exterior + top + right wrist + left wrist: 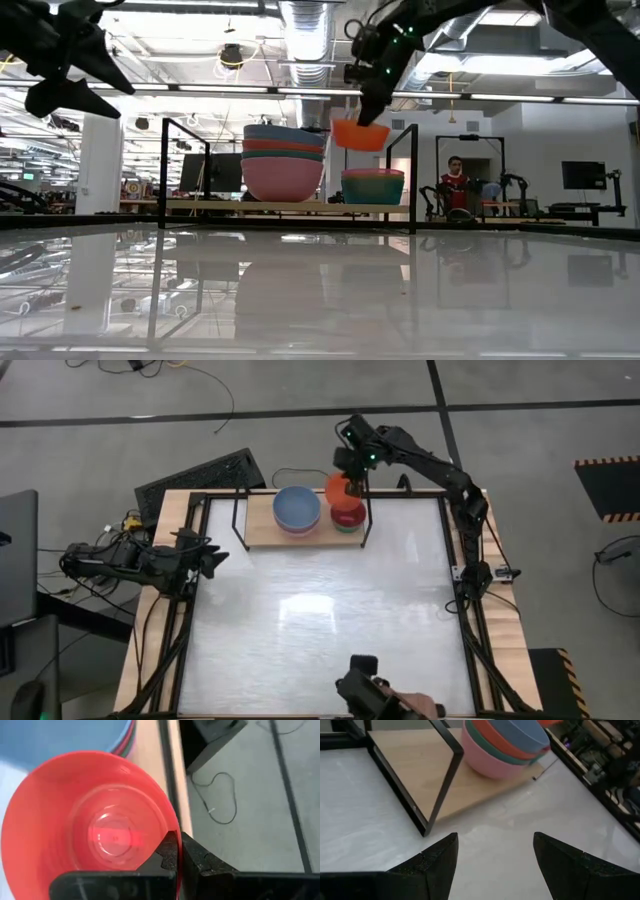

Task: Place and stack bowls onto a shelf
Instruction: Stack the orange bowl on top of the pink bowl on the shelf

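Note:
The shelf (262, 530), a light-wood board with black uprights, stands at the table's far edge. On it a stack of bowls (283, 163) has pale pink at the bottom, green and red above, and grey-blue on top (297, 506). A second, lower stack (373, 186) with teal and magenta bowls stands to its right. My right gripper (352, 484) is shut on an orange bowl (360, 134) above that second stack. My left gripper (212, 557) is open and empty at the table's left edge, and it also shows in the left wrist view (495, 855). My right gripper pinches the orange bowl's rim (176, 827) with one finger inside the bowl and one outside. The fingers come from above, pointing down. The bowl hangs open side up, about level, clear above the second stack.
The shelf's black uprights (412, 178) stand close beside the second stack. A black box-like case lies beyond the table's far left corner. A camera mount (365, 690) and a hand show at the near edge. A person (455, 185) stands in the room behind.

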Controlling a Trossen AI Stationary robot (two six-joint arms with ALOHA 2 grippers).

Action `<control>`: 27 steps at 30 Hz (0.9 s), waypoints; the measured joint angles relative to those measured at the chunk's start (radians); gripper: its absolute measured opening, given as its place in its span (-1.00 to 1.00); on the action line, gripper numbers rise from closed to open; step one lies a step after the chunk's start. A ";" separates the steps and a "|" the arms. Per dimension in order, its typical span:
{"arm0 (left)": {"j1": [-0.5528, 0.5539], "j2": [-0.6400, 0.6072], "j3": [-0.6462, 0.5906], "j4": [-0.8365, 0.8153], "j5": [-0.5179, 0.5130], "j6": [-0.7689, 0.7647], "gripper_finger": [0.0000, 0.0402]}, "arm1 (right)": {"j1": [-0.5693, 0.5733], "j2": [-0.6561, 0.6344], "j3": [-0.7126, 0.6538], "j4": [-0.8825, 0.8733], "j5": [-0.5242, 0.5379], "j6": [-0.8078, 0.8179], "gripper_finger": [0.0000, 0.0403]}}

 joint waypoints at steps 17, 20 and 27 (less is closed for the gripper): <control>0.000 0.000 0.000 0.001 -0.021 -0.082 0.22 | 0.005 0.000 -0.148 0.018 -0.027 -0.103 -0.89; 0.000 0.000 0.000 0.001 -0.024 -0.096 0.22 | 0.008 0.000 -0.148 0.016 -0.029 -0.113 -0.89; 0.000 0.000 0.000 0.002 -0.024 -0.099 0.22 | 0.012 0.010 -0.147 -0.012 -0.030 -0.121 -0.83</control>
